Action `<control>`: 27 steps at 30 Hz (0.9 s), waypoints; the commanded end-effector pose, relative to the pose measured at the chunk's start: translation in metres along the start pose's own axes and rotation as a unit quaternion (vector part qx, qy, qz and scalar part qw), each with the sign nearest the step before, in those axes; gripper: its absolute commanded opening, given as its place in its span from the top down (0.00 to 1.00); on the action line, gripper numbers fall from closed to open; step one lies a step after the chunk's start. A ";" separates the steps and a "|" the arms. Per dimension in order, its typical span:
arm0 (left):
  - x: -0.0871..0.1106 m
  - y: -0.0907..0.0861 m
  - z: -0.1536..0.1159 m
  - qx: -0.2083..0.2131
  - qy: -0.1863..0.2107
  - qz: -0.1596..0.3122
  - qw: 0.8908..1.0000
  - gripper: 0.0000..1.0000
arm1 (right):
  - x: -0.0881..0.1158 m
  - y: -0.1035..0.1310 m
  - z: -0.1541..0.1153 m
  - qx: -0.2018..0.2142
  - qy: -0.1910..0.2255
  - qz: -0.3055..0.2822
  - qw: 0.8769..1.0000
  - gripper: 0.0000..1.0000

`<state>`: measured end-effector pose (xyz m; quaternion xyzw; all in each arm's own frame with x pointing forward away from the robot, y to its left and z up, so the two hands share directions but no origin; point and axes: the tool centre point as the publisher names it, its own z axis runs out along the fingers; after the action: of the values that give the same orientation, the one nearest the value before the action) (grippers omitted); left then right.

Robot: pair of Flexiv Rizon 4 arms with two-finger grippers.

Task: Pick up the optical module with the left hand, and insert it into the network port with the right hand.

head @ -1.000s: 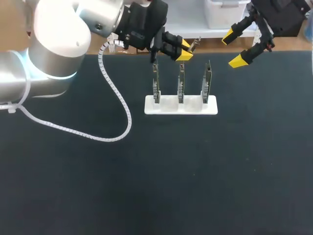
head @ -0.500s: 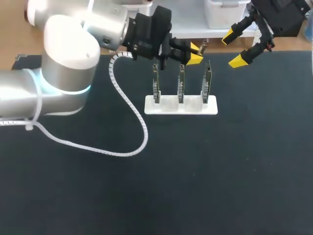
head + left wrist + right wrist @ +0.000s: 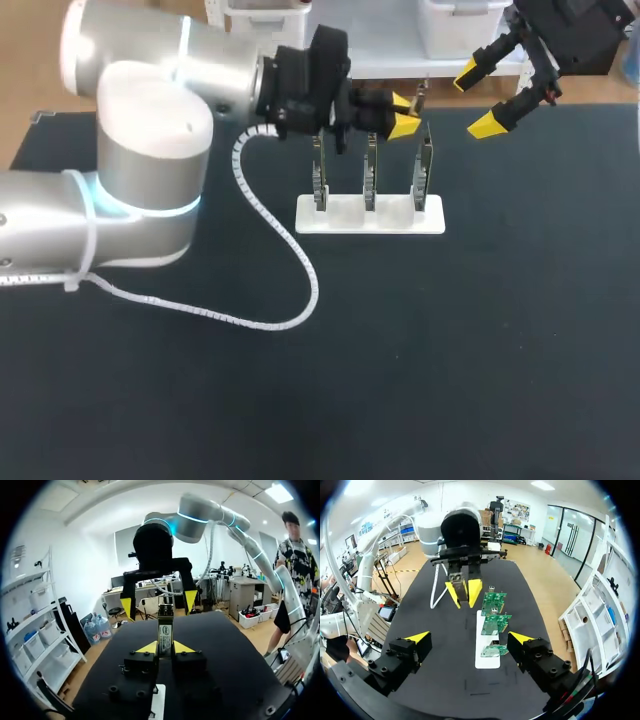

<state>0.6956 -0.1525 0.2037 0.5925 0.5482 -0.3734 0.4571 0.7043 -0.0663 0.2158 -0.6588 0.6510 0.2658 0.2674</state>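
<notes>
My left gripper (image 3: 402, 112) hangs above the back of the white rack (image 3: 335, 216), shut on the optical module (image 3: 419, 94), a slim metal bar that sticks out past its yellow tips. In the left wrist view the module (image 3: 165, 629) stands upright between the fingers (image 3: 182, 647). My right gripper (image 3: 478, 98) is open at the back right, a short way beyond the module, with nothing in it. In the right wrist view the left gripper (image 3: 462, 592) faces my open right gripper (image 3: 469, 638). Three green boards (image 3: 493, 613) with small metal ports stand in the rack (image 3: 485, 660).
The three boards (image 3: 370, 170) stand upright side by side in the rack on the black table mat (image 3: 400, 360). A white coiled cable (image 3: 285, 255) hangs from my left arm and loops over the mat, left of the rack.
My left arm has carried the module to the right, over the rack and closer to the right gripper. The cable loop shifted right with it. The right arm has kept still.
</notes>
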 end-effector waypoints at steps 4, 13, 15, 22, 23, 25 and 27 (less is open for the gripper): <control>-0.002 0.002 0.016 0.005 -0.011 0.004 1.000 1.00 | 0.000 0.000 0.000 0.001 0.000 0.000 1.000 0.00; -0.010 0.015 0.034 0.021 -0.022 0.019 0.999 1.00 | 0.000 0.000 0.000 0.001 0.000 0.000 1.000 0.00; -0.010 0.015 0.035 0.020 -0.025 0.020 0.999 1.00 | 0.000 0.000 0.000 0.001 0.000 0.000 1.000 0.00; -0.007 0.012 0.036 0.014 -0.041 0.016 0.999 1.00 | 0.000 0.000 0.000 0.001 0.000 0.000 1.000 0.00; -0.007 0.011 0.035 0.014 -0.041 0.016 0.999 1.00 | 0.000 0.000 0.000 0.001 0.000 0.000 1.000 0.00; -0.006 0.009 0.031 0.007 -0.048 0.016 0.999 1.00 | 0.000 0.000 0.000 0.001 0.000 0.000 1.000 0.00; -0.004 0.008 0.029 0.001 -0.056 0.013 0.998 1.00 | 0.000 0.000 0.000 0.001 0.000 0.000 1.000 0.00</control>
<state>0.7126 -0.1871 0.2026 0.5871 0.5150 -0.4010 0.4788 0.7043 -0.0663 0.2158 -0.6588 0.6510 0.2658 0.2675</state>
